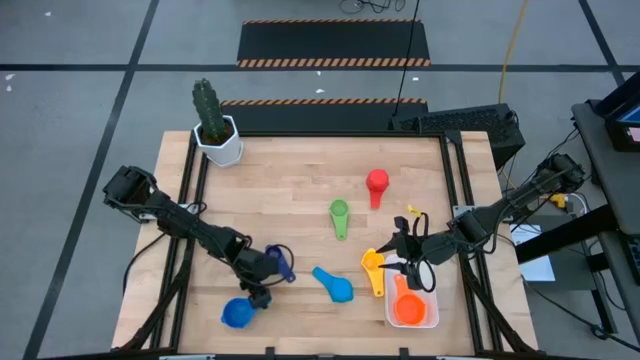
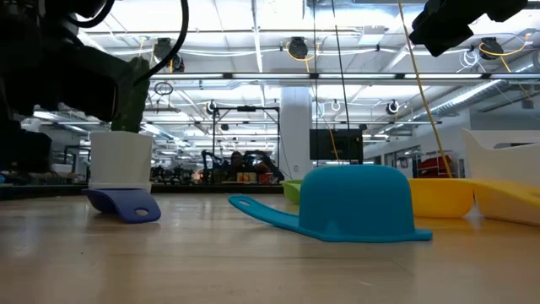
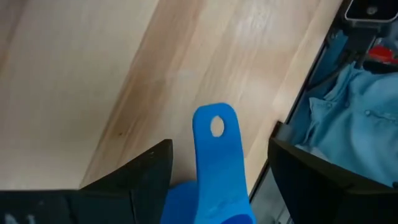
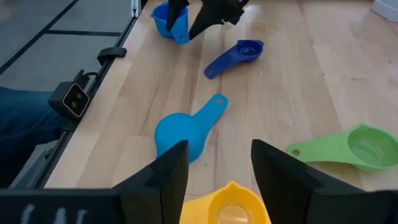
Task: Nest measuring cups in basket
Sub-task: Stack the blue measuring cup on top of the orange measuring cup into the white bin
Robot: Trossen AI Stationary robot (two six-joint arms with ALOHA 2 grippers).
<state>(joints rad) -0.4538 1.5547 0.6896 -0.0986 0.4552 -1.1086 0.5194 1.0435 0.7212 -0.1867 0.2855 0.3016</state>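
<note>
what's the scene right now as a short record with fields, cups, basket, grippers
basket: white, holds orange cup
loose cups: yellow cup, green cup, red cup, upside-down light blue cup, dark blue cup, blue cup
left gripper: open, over blue cup's handle
right gripper: open, above yellow cup
other: cactus pot at far corner
</note>
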